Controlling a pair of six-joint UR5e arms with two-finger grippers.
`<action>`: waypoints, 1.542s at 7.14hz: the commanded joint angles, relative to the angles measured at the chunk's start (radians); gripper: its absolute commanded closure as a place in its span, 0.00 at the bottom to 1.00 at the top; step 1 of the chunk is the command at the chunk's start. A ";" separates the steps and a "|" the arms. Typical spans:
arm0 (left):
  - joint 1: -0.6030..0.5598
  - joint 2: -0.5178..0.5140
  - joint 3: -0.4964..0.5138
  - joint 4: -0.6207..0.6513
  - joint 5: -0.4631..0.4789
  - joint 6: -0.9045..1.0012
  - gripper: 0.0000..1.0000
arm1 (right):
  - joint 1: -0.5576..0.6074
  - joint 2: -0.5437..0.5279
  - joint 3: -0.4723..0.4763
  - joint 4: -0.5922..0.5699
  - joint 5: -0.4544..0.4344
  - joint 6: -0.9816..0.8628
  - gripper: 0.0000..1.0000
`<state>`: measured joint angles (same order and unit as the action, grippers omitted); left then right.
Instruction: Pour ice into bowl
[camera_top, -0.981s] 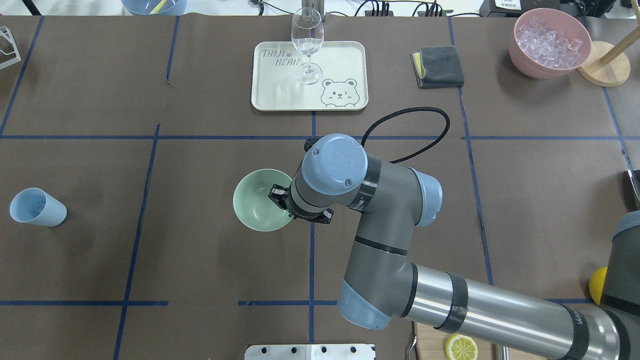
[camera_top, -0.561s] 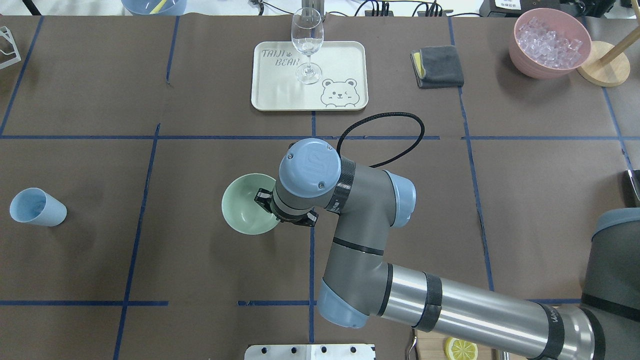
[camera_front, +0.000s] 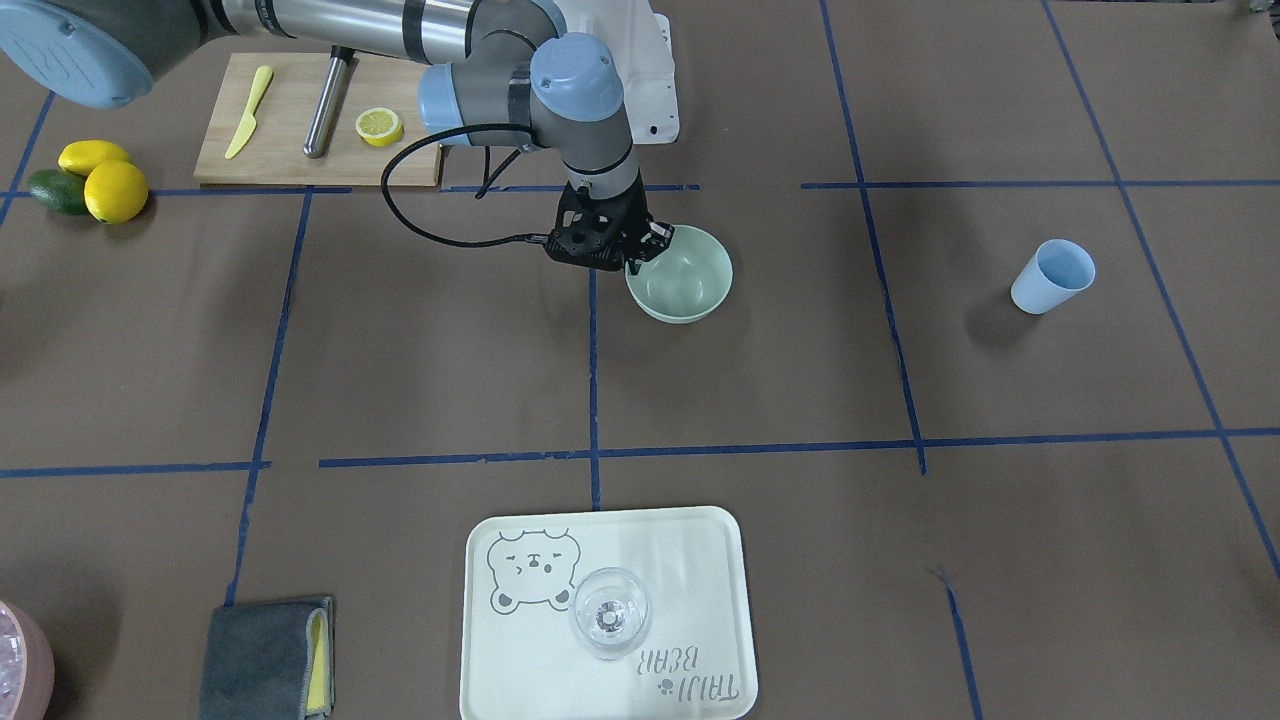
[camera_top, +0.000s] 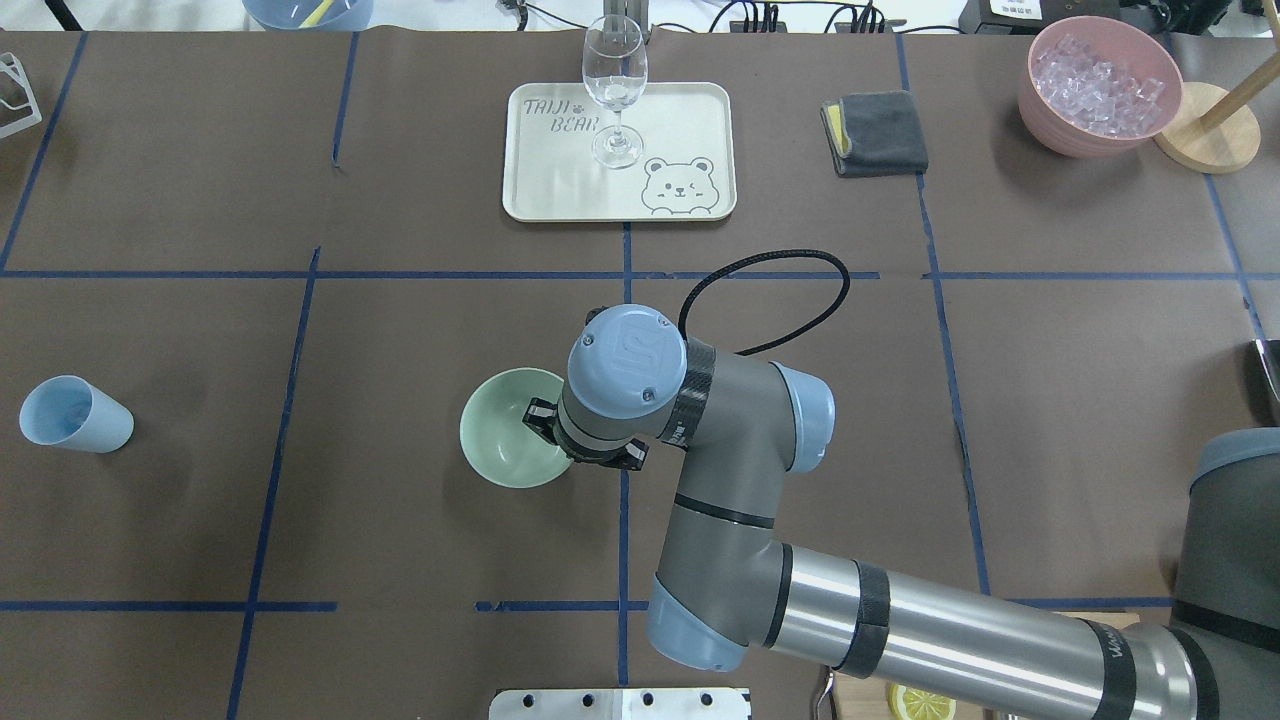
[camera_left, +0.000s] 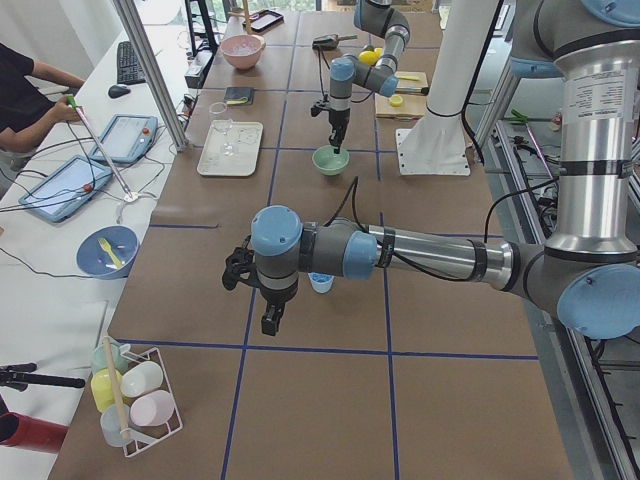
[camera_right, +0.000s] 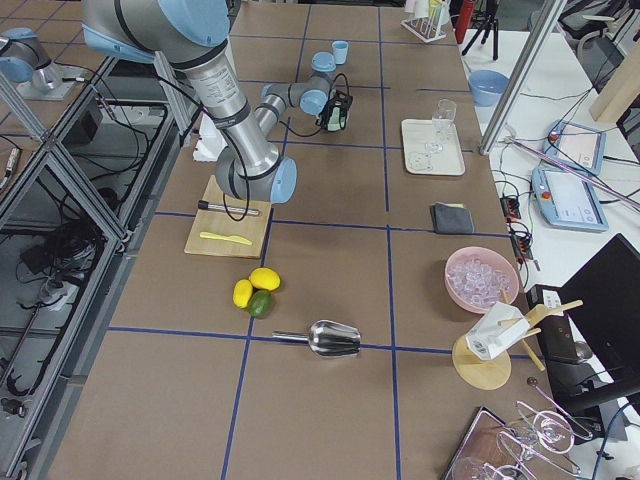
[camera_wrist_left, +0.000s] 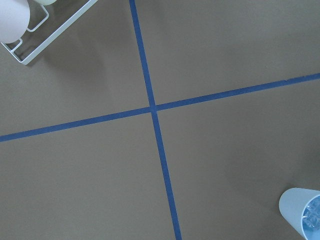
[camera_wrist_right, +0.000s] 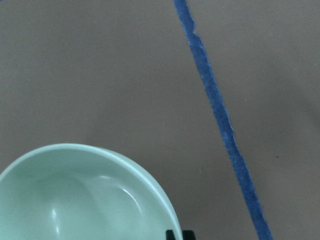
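Observation:
The pale mint-green bowl (camera_top: 505, 440) stands near the table's middle and looks empty; it also shows in the front view (camera_front: 685, 280) and in the right wrist view (camera_wrist_right: 75, 200). My right gripper (camera_top: 541, 416) is shut on the bowl's rim on the robot's right side (camera_front: 645, 252). The blue cup (camera_top: 72, 415) stands far left. In the left wrist view the cup (camera_wrist_left: 295, 205) holds small clear ice cubes (camera_wrist_left: 312, 216). My left gripper (camera_left: 270, 322) hangs over the table beside the cup (camera_left: 321, 283); I cannot tell whether it is open or shut.
A cream tray (camera_top: 700, 120) with a wine glass (camera_top: 613, 90) sits at the far middle. A grey cloth (camera_top: 880, 132) and a pink container of ice-like pieces (camera_top: 1098, 85) are far right. A cutting board (camera_front: 290, 140) and lemons (camera_front: 105, 180) lie near the robot's right.
My right gripper and the bowl moved together, first to the left, then a little back to the right and closer to the robot. The cup has not moved.

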<state>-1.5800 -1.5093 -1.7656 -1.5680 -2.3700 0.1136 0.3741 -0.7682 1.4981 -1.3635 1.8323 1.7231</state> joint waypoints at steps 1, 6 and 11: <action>0.000 0.000 0.000 0.000 0.000 0.000 0.00 | -0.001 0.001 0.013 -0.038 -0.047 0.001 0.00; 0.133 0.084 -0.043 -0.366 -0.095 -0.416 0.00 | 0.259 -0.286 0.387 -0.040 0.204 -0.112 0.00; 0.570 0.346 -0.138 -1.063 0.241 -1.117 0.00 | 0.328 -0.485 0.498 -0.034 0.240 -0.306 0.00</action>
<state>-1.1343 -1.2239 -1.8925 -2.4626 -2.2683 -0.7258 0.7015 -1.2496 1.9906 -1.3993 2.0724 1.4242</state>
